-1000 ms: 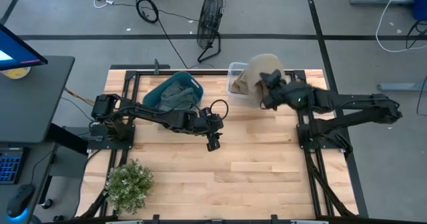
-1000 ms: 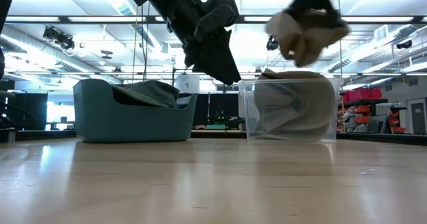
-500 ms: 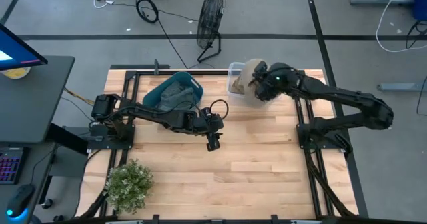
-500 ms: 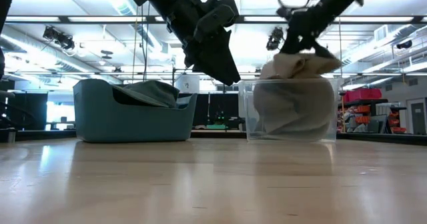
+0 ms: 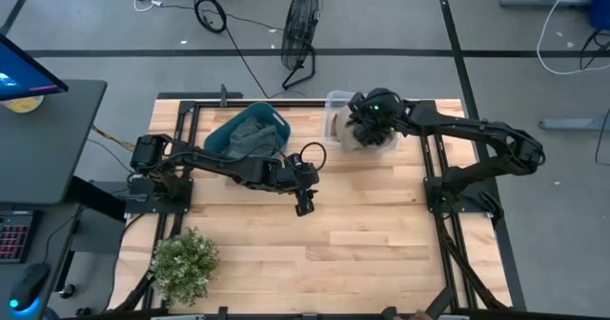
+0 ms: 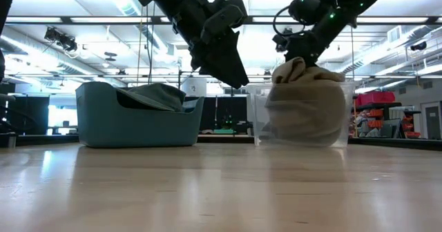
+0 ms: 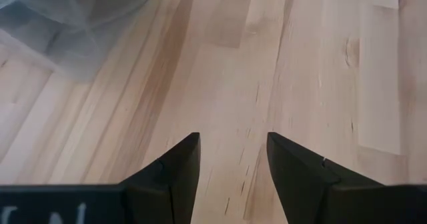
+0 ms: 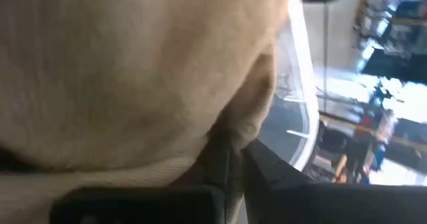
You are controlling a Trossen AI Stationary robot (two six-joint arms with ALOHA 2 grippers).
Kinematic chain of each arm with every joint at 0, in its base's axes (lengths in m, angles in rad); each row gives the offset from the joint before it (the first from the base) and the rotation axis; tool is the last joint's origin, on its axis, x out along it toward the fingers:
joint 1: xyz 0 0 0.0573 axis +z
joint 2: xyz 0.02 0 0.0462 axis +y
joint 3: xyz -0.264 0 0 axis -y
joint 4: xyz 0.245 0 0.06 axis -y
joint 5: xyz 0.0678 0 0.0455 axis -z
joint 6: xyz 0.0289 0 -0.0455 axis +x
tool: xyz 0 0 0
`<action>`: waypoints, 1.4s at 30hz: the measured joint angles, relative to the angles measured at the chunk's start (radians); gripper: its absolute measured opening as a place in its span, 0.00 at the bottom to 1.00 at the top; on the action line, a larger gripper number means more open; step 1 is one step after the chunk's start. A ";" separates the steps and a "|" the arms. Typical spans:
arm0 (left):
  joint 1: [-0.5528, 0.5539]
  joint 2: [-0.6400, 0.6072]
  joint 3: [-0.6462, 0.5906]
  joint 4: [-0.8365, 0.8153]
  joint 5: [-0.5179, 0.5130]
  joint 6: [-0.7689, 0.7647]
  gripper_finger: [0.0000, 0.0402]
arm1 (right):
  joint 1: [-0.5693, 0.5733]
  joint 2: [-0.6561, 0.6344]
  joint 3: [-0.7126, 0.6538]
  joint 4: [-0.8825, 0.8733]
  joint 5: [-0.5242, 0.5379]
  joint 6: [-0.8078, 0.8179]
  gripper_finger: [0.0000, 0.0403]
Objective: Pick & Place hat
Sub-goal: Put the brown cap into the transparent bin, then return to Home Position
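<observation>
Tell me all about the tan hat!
The tan hat looks like soft, crumpled cloth. It sits bunched inside the clear plastic bin at the table's far edge, its top poking above the rim. The right end effector is over it, pinching a fold of the fabric, as the right wrist view shows.

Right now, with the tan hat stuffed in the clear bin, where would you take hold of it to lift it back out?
Probably the bunched peak of the tan hat, from straight above. That fold rises over the rim of the clear bin, whose walls block any side approach. The right gripper is already at that fold, fabric against its fingers. The left gripper hangs over bare table.
</observation>
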 joint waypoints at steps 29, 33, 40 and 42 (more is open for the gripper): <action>0.015 -0.377 -0.001 -0.111 -0.055 0.054 0.44 | -0.029 -0.413 -0.006 -0.031 0.041 0.718 0.31; 0.003 -0.503 -0.009 -0.181 -0.186 0.073 0.44 | -0.029 -0.566 -0.005 -0.057 -0.205 1.080 0.31; -0.003 -0.790 -0.232 -0.207 -0.296 0.019 0.44 | 0.003 -0.755 -0.005 -0.140 -0.491 1.511 0.28; -0.003 -0.878 -0.362 -0.141 -0.293 -0.016 0.44 | 0.025 -0.806 -0.031 -0.165 -0.491 1.533 0.28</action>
